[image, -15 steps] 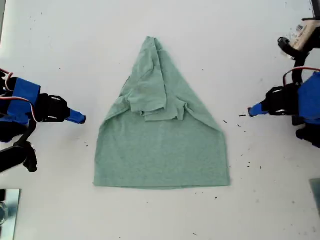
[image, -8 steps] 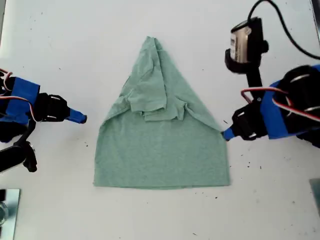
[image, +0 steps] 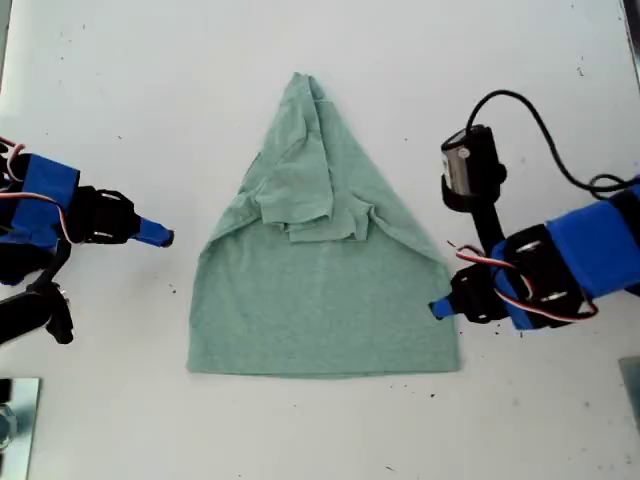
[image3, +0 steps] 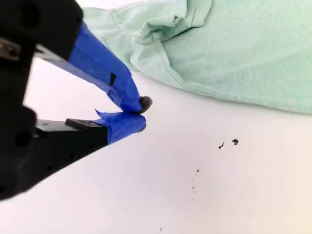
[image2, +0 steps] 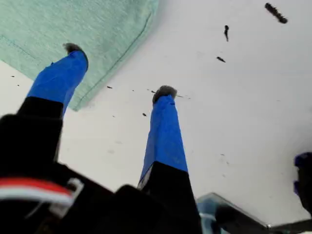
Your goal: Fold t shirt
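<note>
The t shirt (image: 320, 290) lies flat on the white table, pale green, both sides folded in so that it narrows to a point at the far end. My first gripper (image: 440, 308) is at the shirt's edge on the exterior view's right, near the hem corner. In the first wrist view it (image2: 119, 70) stands open, with one finger (image2: 61, 78) over the shirt (image2: 97, 24) and the other over bare table. My second gripper (image: 158, 236) rests at the exterior view's left, apart from the cloth. Its tips (image3: 141, 116) are shut on nothing, short of the shirt (image3: 243, 48).
Small black specks (image: 495, 325) dot the table beside the first gripper. A metal piece (image: 15, 420) sits at the exterior view's lower left corner, and another (image2: 219, 209) shows in the first wrist view. The first arm's camera (image: 465, 170) rises above the shirt's side.
My first arm has swung in from the exterior view's right edge and moved nearer, bringing its gripper to the shirt's edge near the hem. The second arm and the shirt have not moved.
</note>
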Controlling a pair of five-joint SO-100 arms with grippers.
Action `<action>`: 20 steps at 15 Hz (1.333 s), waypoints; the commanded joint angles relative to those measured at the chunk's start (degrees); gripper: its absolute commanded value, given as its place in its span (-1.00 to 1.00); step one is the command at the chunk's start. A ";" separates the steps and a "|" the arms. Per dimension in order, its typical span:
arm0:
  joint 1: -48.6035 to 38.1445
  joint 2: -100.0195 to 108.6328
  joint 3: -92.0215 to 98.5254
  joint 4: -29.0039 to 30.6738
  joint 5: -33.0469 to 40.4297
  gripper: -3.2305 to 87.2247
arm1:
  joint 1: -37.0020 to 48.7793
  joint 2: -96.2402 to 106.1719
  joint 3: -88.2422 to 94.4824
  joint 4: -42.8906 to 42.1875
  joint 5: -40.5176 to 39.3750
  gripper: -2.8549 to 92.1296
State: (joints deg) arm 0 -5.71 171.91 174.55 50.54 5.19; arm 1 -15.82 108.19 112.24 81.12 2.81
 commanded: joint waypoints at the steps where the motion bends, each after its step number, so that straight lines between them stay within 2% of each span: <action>1: -0.53 0.44 -1.14 0.00 0.97 -0.93 | -2.29 -3.87 0.26 -8.09 2.20 -0.42; 2: -0.44 0.44 -1.14 0.00 0.97 -0.93 | -2.64 -6.24 0.88 -10.46 2.81 -0.53; 4: -0.26 0.44 -1.23 0.09 0.97 -0.93 | -2.90 -6.68 7.91 -21.09 4.48 -0.85; 5: -0.09 0.44 -1.32 0.18 0.97 -0.93 | -2.99 -6.06 11.43 -25.40 4.92 -0.87; 6: 0.35 0.53 -1.32 0.26 0.62 -0.93 | -2.20 -5.10 13.27 -25.84 5.63 -0.94; 8: 0.53 0.79 -1.23 0.26 0.53 -0.93 | -0.79 -1.76 15.12 -25.31 4.83 -0.95; 10: 0.53 1.32 -1.14 0.44 0.53 -0.93 | 0.97 2.02 14.41 -20.13 2.55 -0.96; 12: 0.53 1.93 -0.97 0.53 0.53 -0.93 | 2.55 5.01 7.65 -9.93 -0.35 -0.96; 14: 0.44 2.20 -0.88 0.53 0.53 -0.93 | 4.13 -6.77 -17.84 8.26 -5.80 -0.97; 15: 0.44 2.29 -0.79 0.53 0.53 -0.93 | 4.66 -13.27 -30.94 13.71 -8.88 -0.97; 17: 0.62 2.46 -0.79 0.53 0.53 -0.93 | 5.89 -17.58 -43.33 13.89 -12.66 -0.97; 20: 0.88 2.64 -0.79 0.70 0.53 -0.93 | 6.94 -16.00 -45.09 5.45 -16.17 -0.97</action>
State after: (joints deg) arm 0 -5.71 174.02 174.55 50.71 5.71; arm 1 -9.84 90.70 70.84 91.67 -11.34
